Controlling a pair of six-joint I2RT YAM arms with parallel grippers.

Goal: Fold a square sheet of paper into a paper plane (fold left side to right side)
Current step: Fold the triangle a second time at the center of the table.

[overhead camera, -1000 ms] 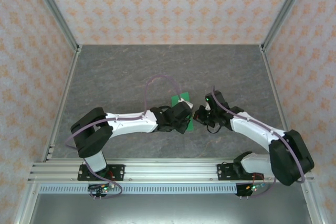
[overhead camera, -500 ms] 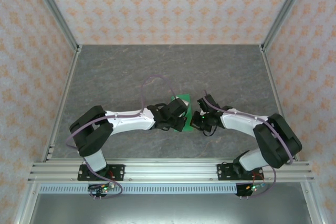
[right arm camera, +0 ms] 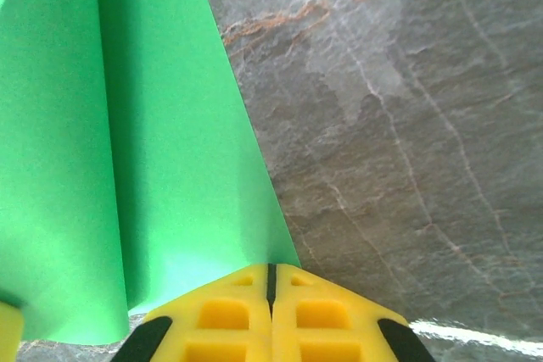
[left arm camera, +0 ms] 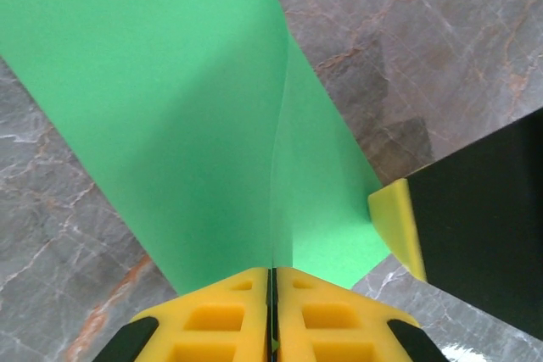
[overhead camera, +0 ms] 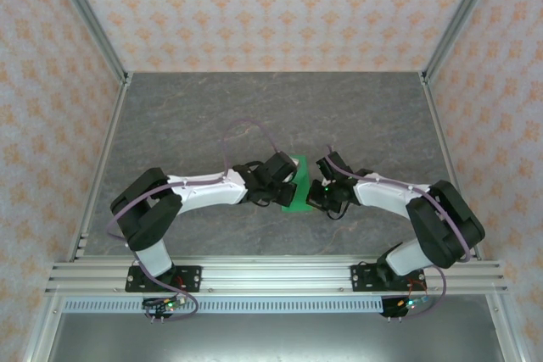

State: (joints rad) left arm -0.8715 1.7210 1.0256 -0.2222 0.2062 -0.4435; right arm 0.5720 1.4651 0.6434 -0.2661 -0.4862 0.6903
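Both arms reached in toward the middle of the grey marbled surface [overhead camera: 212, 116] and met over the square sheet of paper [overhead camera: 299, 164]. On the left end effector [left arm camera: 271, 290] the yellow pads were pressed flat together with no gap. The green sheet ran straight into their seam, and a soft ridge climbed from that pinch across the paper, so it had the sheet. The right end effector [right arm camera: 271, 290] was clamped tight too, its tips sitting right at the sheet's near corner. Whether any paper was caught between them was hard to call. From the left wrist, one yellow finger [left arm camera: 392, 222] of the right end effector touched the paper's right edge. The sheet sat bowed between the two end effectors, and part of it lay flat on the surface.
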